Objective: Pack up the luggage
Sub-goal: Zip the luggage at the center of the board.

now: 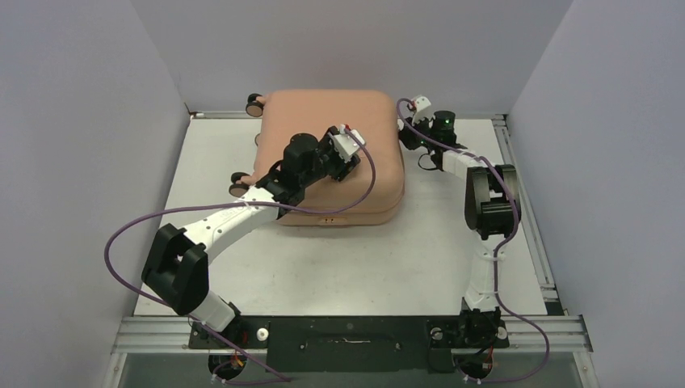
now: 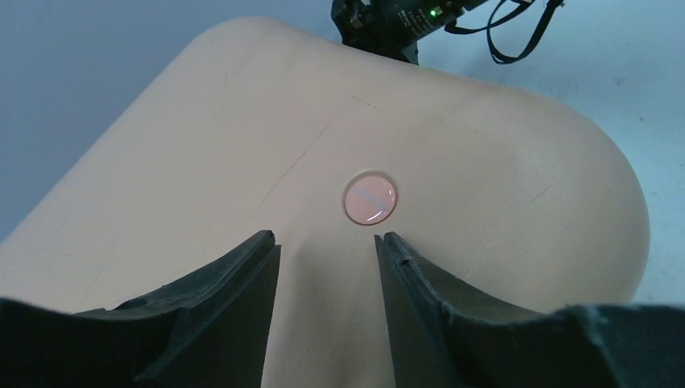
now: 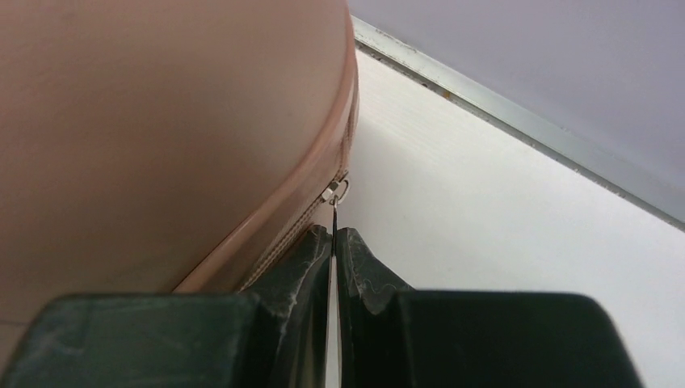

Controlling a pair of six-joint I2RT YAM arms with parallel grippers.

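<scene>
Luggage (image 1: 323, 109) is found closed on the table's (image 1: 363, 259) far half. Left gripper (image 2: 327, 242) is held part open over its lid, by a logo dot (image 2: 371, 198), writing unreadable. Right gripper (image 3: 334, 234) is pinched on the zipper pull (image 3: 334, 212).

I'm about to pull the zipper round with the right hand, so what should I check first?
1. Right hand shut on the zipper pull: ok.
2. Luggage lid down, with the shells meeting at the seam: ok where visible.
3. Left hand bracing the shell: cannot tell. Its jaws are open by the logo dot and contact is unclear.
4. Rest of the seam free of snags: cannot tell, mostly out of view.
</scene>
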